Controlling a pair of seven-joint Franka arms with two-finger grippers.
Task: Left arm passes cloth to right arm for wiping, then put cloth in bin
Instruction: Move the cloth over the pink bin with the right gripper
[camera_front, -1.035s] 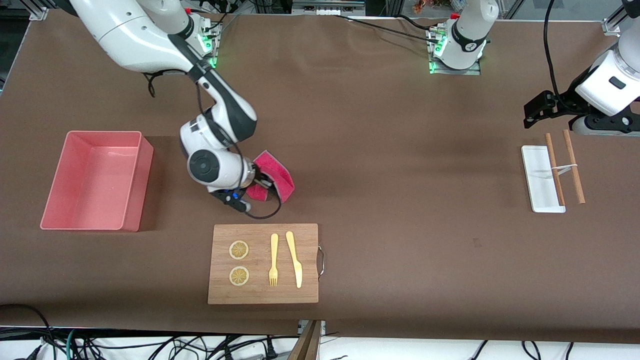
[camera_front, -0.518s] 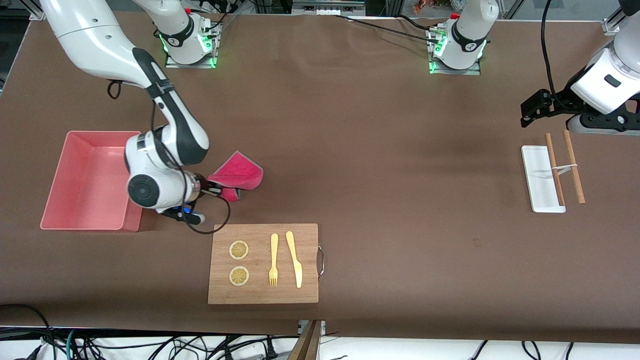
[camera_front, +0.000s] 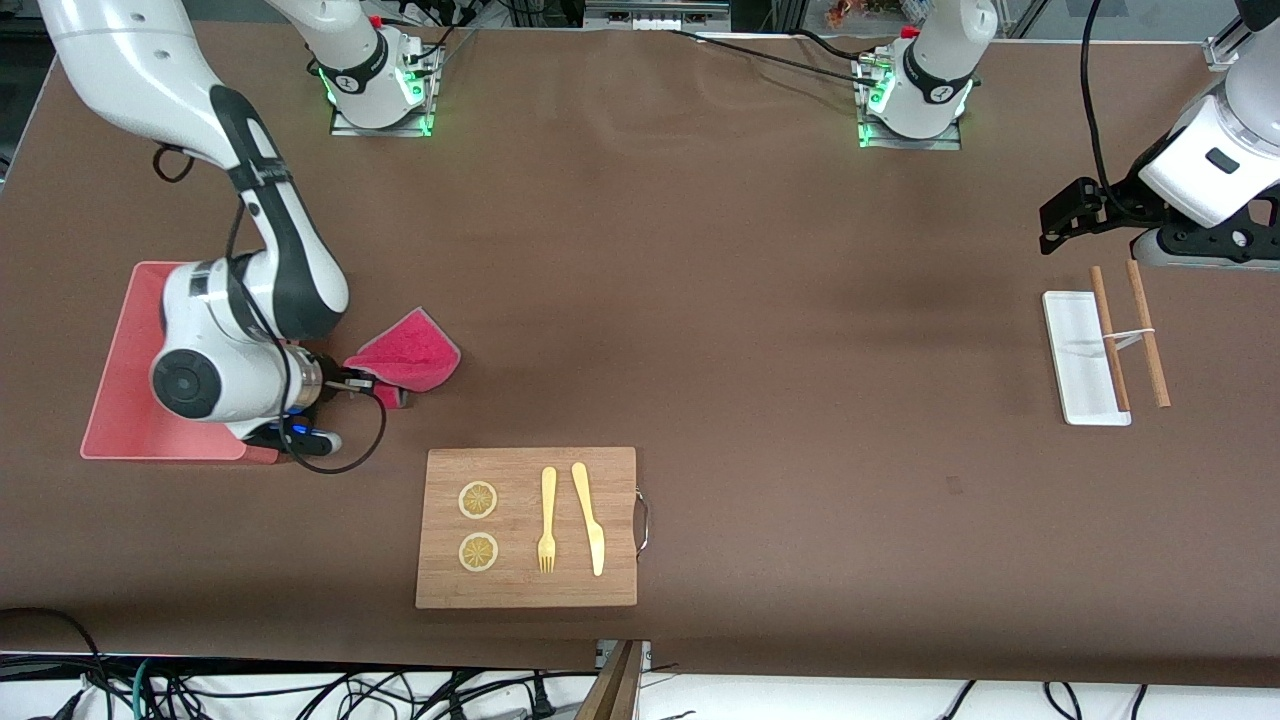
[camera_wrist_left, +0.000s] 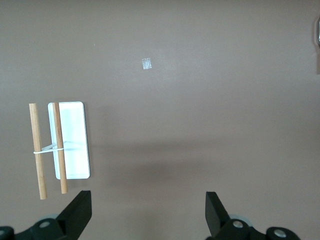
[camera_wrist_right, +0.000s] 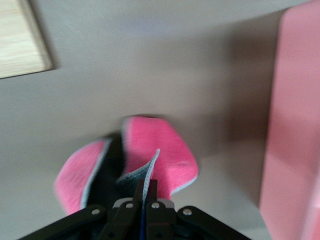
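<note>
While pinched, cloth (camera_front: 408, 350) hangs from right tool (camera_front: 352, 381).

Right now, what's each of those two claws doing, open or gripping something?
Right gripper: shut on the cloth, over the table beside the bin.
Left gripper: open, empty, waiting above the white tray.

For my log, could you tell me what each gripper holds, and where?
Right gripper pinches the fuzzy magenta-pink cloth by its edge; left gripper is open, empty.

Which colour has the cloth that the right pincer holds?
Magenta-pink cloth, with a pale edge; the right wrist view shows it best.
</note>
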